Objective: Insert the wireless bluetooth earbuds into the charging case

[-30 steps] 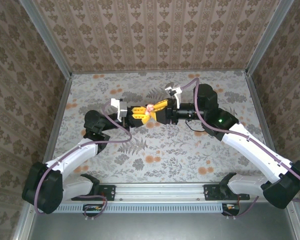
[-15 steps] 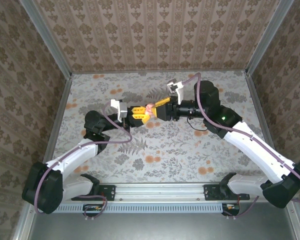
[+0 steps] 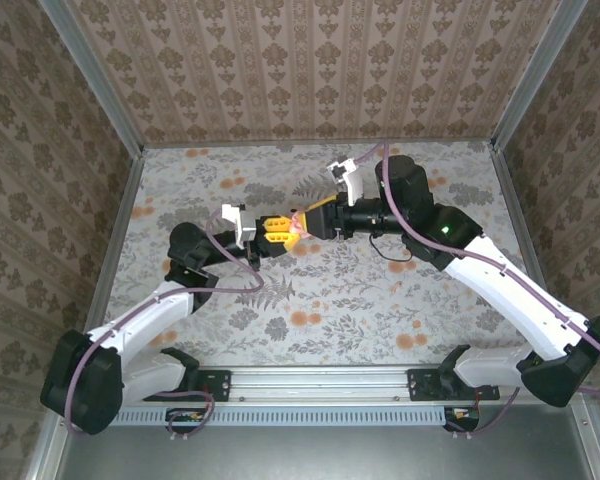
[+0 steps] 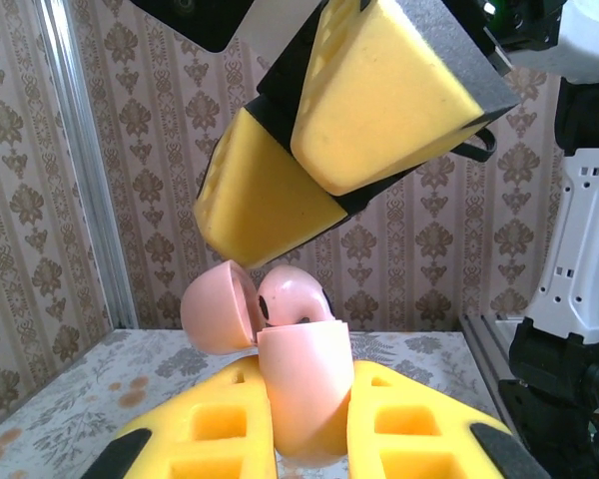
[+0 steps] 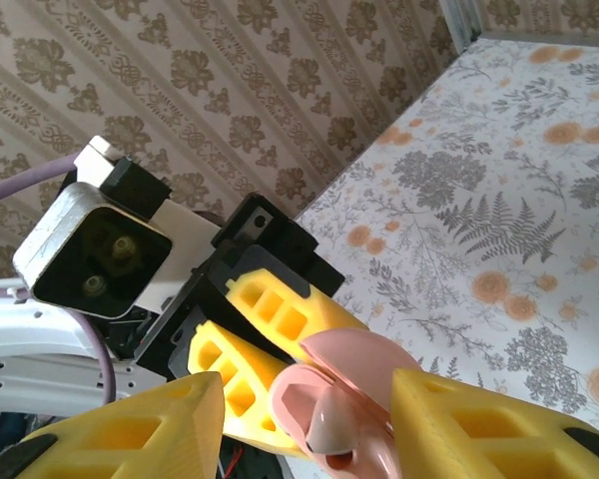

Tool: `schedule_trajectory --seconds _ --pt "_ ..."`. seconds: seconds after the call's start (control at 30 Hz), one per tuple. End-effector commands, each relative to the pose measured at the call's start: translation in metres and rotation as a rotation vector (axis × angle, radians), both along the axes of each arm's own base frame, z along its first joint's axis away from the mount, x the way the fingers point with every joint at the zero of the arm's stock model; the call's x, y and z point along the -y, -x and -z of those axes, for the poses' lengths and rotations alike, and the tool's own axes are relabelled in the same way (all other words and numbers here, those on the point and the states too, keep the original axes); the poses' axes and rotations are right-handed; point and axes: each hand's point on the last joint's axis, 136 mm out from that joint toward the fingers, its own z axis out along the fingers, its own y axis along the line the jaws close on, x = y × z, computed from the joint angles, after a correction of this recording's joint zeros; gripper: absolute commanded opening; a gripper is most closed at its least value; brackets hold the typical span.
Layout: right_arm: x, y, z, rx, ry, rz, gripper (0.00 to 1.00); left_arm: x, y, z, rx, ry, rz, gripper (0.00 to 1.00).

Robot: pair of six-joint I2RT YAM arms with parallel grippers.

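My left gripper (image 3: 282, 229) is shut on the pink charging case (image 4: 319, 389), which it holds upright above the table. The case's lid (image 4: 218, 309) is hinged open to the left. One pink earbud (image 4: 292, 296) sits in the case with its rounded head sticking out. My right gripper (image 3: 306, 217) meets the case from the right, open. Its yellow fingers (image 4: 379, 100) hang just above the earbud without touching it. In the right wrist view the case (image 5: 324, 387) and the earbud (image 5: 331, 427) lie in the gap of my right gripper (image 5: 309, 424).
The floral tabletop (image 3: 360, 290) lies under both arms. Patterned walls (image 3: 310, 60) with metal corner posts (image 3: 90, 75) close in the back and sides. The rail with the arm bases (image 3: 320, 382) runs along the near edge.
The right arm has swung its wrist a little to the left, closer over the case, and its jaws have widened slightly. The left gripper still holds the case in nearly the same place.
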Motion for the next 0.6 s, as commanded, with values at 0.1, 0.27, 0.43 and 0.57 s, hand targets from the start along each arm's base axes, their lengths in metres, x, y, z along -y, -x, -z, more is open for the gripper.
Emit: schedule_trajectory --seconds 0.1,0.27,0.43,0.57 --pt "0.026 0.000 -0.021 -0.013 -0.008 0.154 0.48 -0.002 -0.009 0.009 0.021 -0.029 -0.086 0.00" --pt "0.024 0.000 0.011 -0.113 0.036 0.196 0.43 -0.003 -0.016 0.017 0.012 -0.057 -0.132 0.00" --pt "0.008 0.000 0.027 -0.168 0.053 0.174 0.35 -0.004 -0.017 0.020 0.007 -0.060 -0.139 0.00" --pt "0.001 -0.005 0.033 -0.190 0.082 0.165 0.31 -0.004 -0.014 0.020 0.008 -0.059 -0.134 0.00"
